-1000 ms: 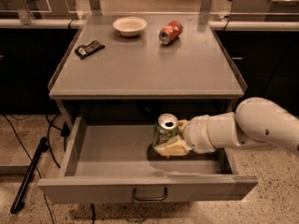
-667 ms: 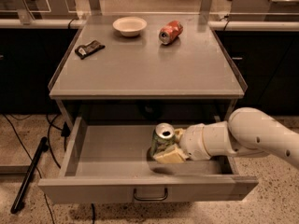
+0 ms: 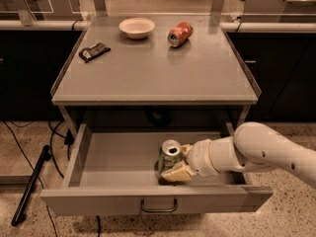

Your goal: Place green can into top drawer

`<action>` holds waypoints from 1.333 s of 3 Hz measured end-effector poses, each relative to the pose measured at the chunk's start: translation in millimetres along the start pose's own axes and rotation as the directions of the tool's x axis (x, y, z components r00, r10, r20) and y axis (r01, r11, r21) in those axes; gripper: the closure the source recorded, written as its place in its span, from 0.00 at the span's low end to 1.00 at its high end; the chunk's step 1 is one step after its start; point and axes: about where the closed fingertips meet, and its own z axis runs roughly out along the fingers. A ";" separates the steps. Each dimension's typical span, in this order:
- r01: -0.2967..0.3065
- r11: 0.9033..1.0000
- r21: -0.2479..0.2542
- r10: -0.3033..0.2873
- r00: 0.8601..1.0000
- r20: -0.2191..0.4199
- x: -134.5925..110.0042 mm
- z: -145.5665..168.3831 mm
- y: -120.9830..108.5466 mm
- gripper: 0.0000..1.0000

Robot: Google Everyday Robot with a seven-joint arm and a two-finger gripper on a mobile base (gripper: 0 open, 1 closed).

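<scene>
The green can (image 3: 168, 158) stands upright inside the open top drawer (image 3: 106, 164), right of its middle and close to the front panel. Its silver top faces up. My gripper (image 3: 178, 162) reaches in from the right on a white arm, and its pale fingers (image 3: 176, 173) are shut on the can's right side and lower body. The can's base looks to be at the drawer floor, though the gripper hides it. The drawer's bar handle (image 3: 159, 206) shows at the centre of the front panel.
On the table top (image 3: 153, 68) above lie a white bowl (image 3: 137, 27), a red can on its side (image 3: 179, 33) and a dark packet (image 3: 94, 52). A black pole (image 3: 30, 184) leans on the floor to the left. Dark cabinets flank the table.
My gripper has carried the green can lower in the drawer. The grip on the can has stayed shut.
</scene>
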 end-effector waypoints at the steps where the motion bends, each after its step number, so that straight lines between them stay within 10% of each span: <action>1: 0.046 0.999 -0.007 -0.046 0.999 -0.006 -0.4 17.7 -5.0 1.00; 4: 0.185 0.983 -0.005 -0.185 0.983 -0.003 -6.6 71.8 -32.8 1.00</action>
